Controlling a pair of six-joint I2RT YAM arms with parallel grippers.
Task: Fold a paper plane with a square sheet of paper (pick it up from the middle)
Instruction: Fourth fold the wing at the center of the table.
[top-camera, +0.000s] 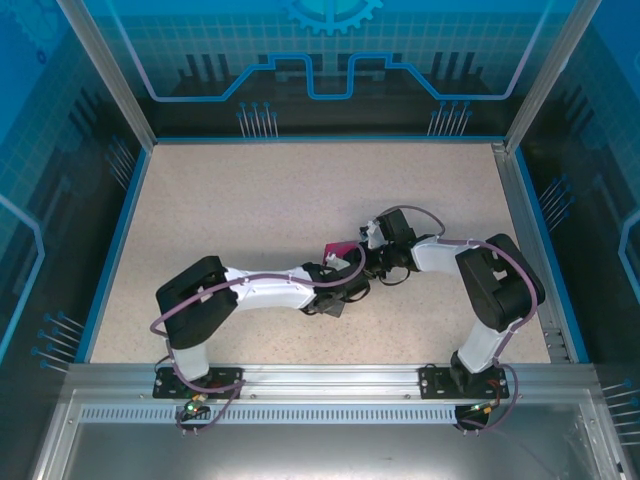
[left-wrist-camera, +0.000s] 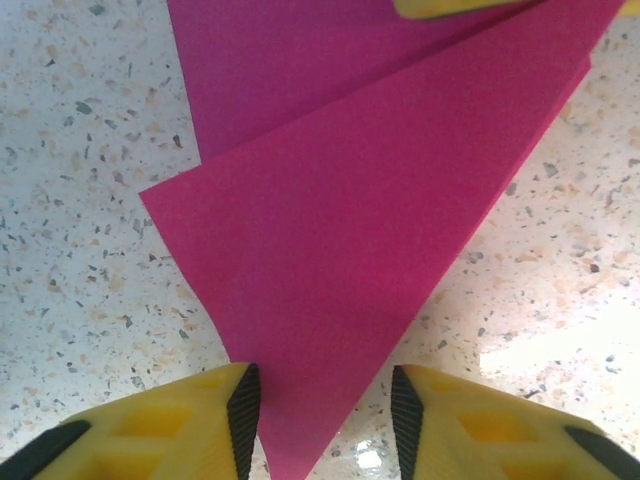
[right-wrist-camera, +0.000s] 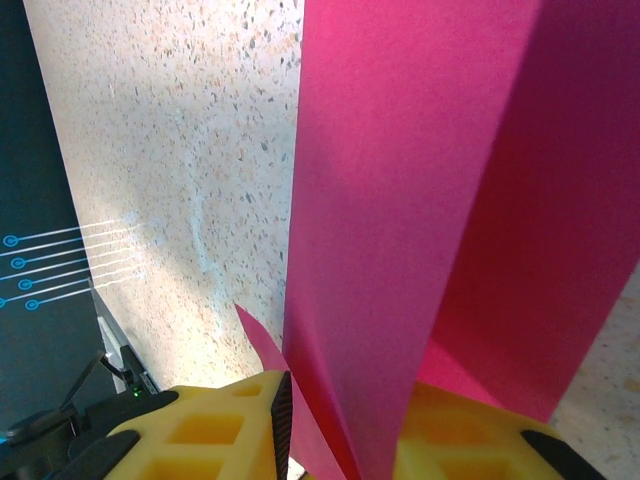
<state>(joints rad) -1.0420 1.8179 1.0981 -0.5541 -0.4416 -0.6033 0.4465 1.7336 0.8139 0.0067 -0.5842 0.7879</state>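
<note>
Nearing the finish, judging by the creases: already folded into a pointed magenta paper plane, sitting near the middle of the table, a little toward its right edge. Pinched at one end between the narrow jaws of the right gripper. Straddled at the tip, untouched, by the parted jaws of the left gripper. Probably left to do: sharpening the wing creases and lifting from the middle.
</note>
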